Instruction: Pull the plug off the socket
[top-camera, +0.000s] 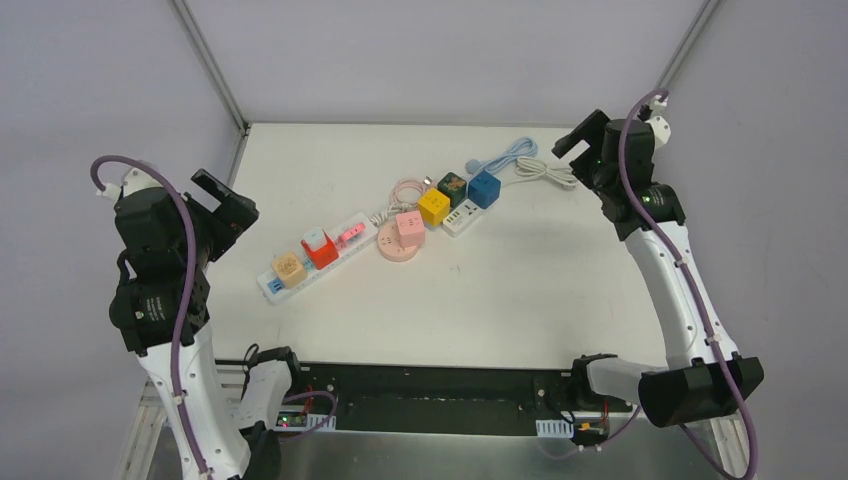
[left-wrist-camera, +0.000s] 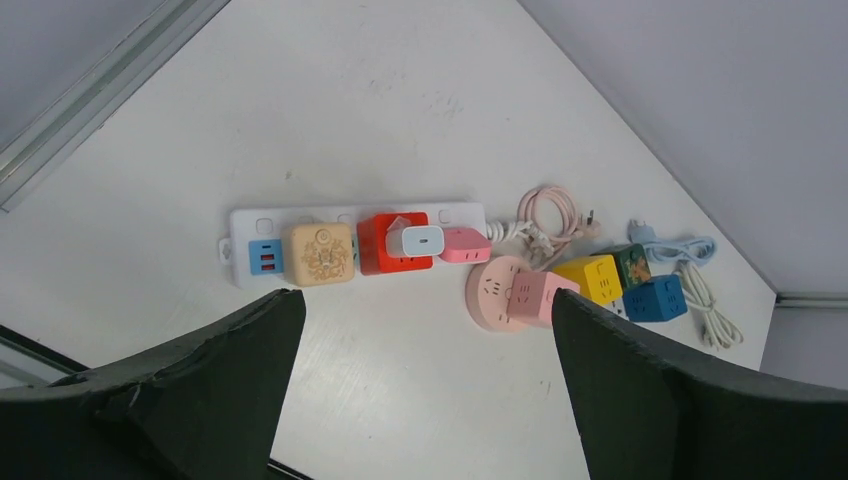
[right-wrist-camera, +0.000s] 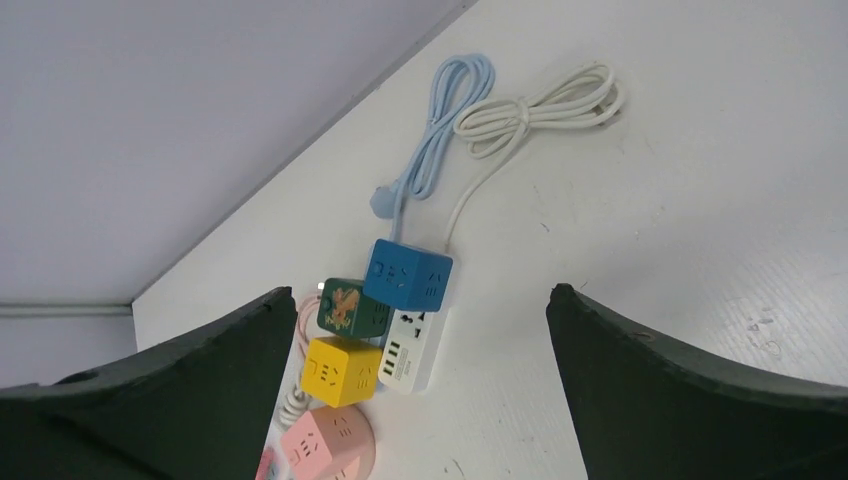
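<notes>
My left gripper (left-wrist-camera: 425, 300) is open. Its two dark fingers (left-wrist-camera: 200, 380) are spread wide and hold nothing, raised over the left edge of the white table (left-wrist-camera: 400, 100). My right gripper (right-wrist-camera: 417, 290) is also open and empty, high above the table's far right corner.

Seen between my left fingers, a long white plastic power strip (left-wrist-camera: 350, 214) lies flat on the table. Seated along it side by side are a beige square adapter (left-wrist-camera: 318, 254), a red cube adapter (left-wrist-camera: 375, 257) with a small white charger plug (left-wrist-camera: 415, 240) on top, and a flat pink plug (left-wrist-camera: 465, 244).

Just beside the strip's end sits a round pink socket disc (left-wrist-camera: 488, 295) carrying a pink cube plug (left-wrist-camera: 540, 295).

Below my right gripper, a yellow cube (right-wrist-camera: 340, 370), a green cube (right-wrist-camera: 350, 308) and a blue cube (right-wrist-camera: 405, 275) cluster against a short white power strip (right-wrist-camera: 408, 355). I cannot tell which of them are plugged in.

Beyond them lie a light blue cable (right-wrist-camera: 440, 130) and a coiled white cable (right-wrist-camera: 540, 105).
</notes>
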